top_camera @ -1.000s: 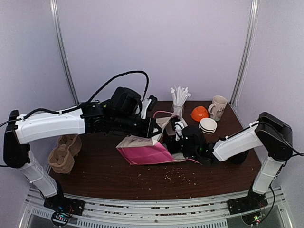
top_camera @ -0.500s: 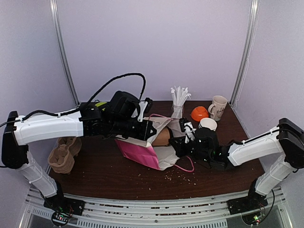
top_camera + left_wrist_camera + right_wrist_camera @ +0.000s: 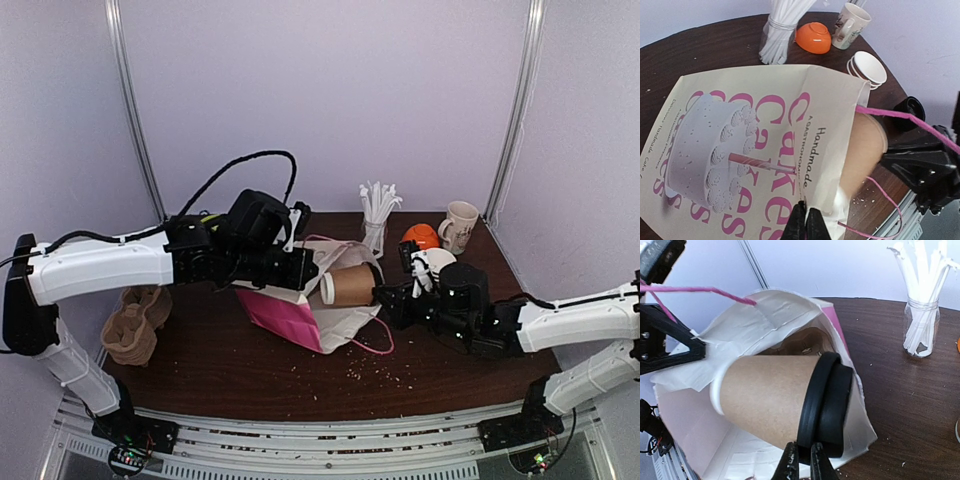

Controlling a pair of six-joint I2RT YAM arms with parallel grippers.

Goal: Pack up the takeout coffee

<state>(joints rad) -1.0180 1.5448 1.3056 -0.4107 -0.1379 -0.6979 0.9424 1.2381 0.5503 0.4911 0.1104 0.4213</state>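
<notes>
Soft, even light falls from above on the paper bag (image 3: 305, 315), and the dark table (image 3: 220, 370) around it carries only faint, blurred shadows. The overhead view is coarse and slightly soft, and the wall poles (image 3: 135, 110) far behind the bag bow outward from lens distortion. In the left wrist view the bag's print is crisp and free of glare. In the right wrist view the cup (image 3: 767, 395) at the bag's mouth is sharp and shaded underneath, its lid (image 3: 827, 400) nearly featureless black with a thin sheen, and the jar of straws (image 3: 920, 325) beyond the bag looks a little soft against a bright wall
</notes>
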